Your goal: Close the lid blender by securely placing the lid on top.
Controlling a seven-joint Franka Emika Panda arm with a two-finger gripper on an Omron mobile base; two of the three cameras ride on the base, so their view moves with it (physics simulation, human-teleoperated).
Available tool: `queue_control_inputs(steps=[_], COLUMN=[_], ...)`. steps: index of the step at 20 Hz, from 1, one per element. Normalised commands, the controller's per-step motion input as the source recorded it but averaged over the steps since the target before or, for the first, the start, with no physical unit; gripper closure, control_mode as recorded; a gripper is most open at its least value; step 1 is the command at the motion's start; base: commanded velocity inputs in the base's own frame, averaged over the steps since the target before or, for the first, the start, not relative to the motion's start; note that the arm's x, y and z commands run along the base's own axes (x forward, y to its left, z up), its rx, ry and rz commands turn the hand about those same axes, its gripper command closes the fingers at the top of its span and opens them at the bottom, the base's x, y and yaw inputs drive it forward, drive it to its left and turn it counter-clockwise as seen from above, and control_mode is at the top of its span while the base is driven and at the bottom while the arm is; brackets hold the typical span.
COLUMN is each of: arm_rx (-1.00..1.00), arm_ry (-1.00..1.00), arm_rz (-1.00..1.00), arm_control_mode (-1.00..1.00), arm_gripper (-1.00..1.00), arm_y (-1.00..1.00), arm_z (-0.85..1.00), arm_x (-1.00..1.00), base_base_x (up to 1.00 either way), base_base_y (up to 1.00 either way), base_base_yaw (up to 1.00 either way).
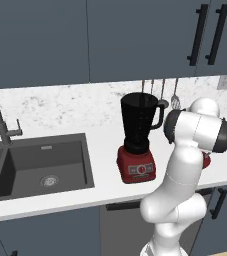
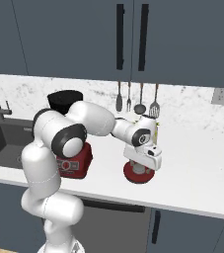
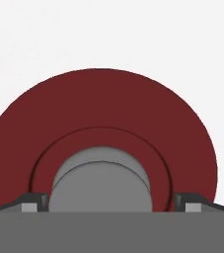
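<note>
Lid (image 3: 101, 113) lies flat on the white counter (image 2: 197, 163), to the right of the blender (image 1: 137, 140) and apart from it. Blender jar stands open-topped on its red base, right of the sink (image 1: 40, 165). Gripper (image 3: 111, 205) is down over the lid, fingers (image 3: 34, 201) spread either side of the grey centre knob; cannot tell if they touch it. Utensils (image 2: 135, 99) hang on the wall behind.
</note>
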Motion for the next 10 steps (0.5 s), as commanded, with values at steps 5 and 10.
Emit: queue_control_inputs(steps=[5,10], arm_rx=[0.0,0.0], arm_ry=[-0.03,-0.02], arm_rz=[0.0,0.0], arm_control_mode=[-1.0,-1.0], arm_gripper=[1.0,1.0], arm_y=[0.0,0.01], arm_z=[-0.23,-0.12], arm_x=[0.01,0.0], base_base_x=[0.0,0.0], base_base_y=[0.0,0.0], base_base_yaw=[0.0,0.0])
